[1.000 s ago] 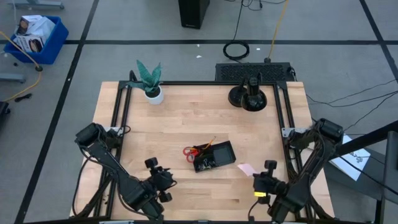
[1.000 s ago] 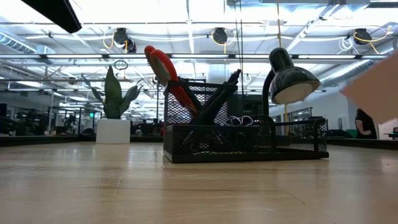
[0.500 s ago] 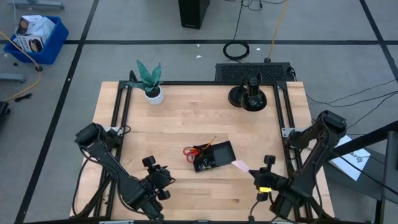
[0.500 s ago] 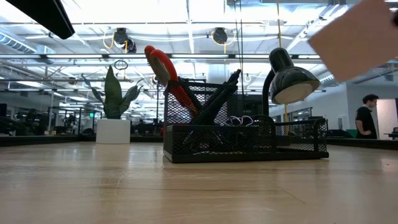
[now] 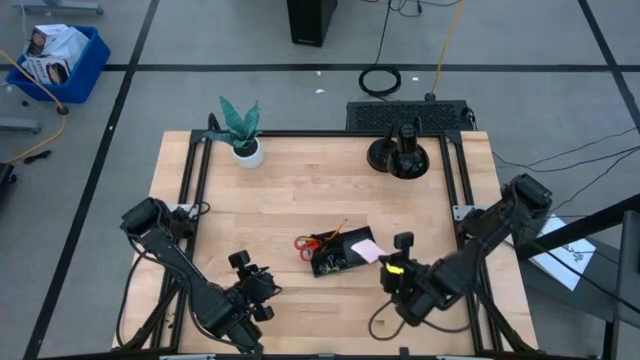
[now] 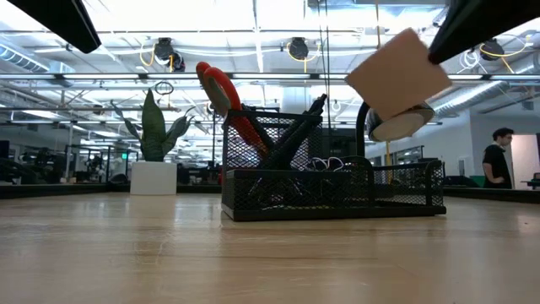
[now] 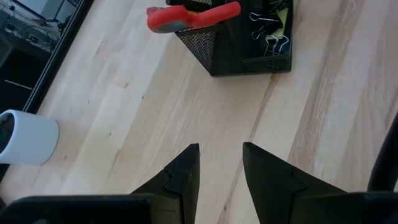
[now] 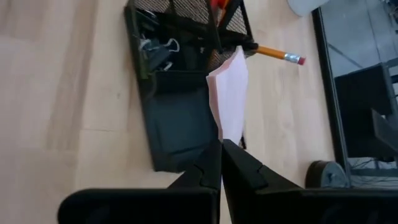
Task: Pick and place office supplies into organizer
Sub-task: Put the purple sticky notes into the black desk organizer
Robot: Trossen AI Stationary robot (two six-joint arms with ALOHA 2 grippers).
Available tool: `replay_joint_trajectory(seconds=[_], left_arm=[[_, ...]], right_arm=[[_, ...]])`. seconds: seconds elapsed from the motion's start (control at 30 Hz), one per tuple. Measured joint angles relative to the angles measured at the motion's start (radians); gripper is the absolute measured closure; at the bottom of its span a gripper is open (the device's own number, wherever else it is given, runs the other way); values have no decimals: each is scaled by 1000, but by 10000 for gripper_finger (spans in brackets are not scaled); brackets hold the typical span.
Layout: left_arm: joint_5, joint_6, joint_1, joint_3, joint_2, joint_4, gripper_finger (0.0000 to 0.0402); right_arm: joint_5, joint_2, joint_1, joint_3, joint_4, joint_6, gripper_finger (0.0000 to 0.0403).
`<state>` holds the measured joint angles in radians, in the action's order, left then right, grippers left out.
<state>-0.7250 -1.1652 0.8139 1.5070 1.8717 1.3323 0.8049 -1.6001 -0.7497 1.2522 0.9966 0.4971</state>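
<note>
Sticky-note pad [image 8: 229, 99], pinched by one edge in the closed right gripper [image 8: 221, 149] above the organizer [image 8: 180, 127], could flutter or land outside its empty compartment (left gripper [image 7: 219, 163] idles parted, near the table's front).

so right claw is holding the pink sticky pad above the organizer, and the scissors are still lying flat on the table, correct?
Not quite. The right claw does hold the pink sticky pad above the organizer, but the scissors are not flat on the table: the low view shows them standing in the organizer's tall compartment, red handles up.
</note>
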Motion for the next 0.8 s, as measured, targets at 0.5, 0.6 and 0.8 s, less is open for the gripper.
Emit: replay_joint_trajectory(seconds=[0.5, 0.6, 0.8], left_arm=[[-2, 7, 0, 0, 0, 2, 275], [-5, 8, 0, 0, 0, 2, 275], [-6, 8, 0, 0, 0, 4, 275]], right_arm=[[-130, 0, 87, 0, -6, -106, 403], [-131, -1, 101, -7, -51, -150, 403], [-159, -1, 140, -58, -133, -221, 403]])
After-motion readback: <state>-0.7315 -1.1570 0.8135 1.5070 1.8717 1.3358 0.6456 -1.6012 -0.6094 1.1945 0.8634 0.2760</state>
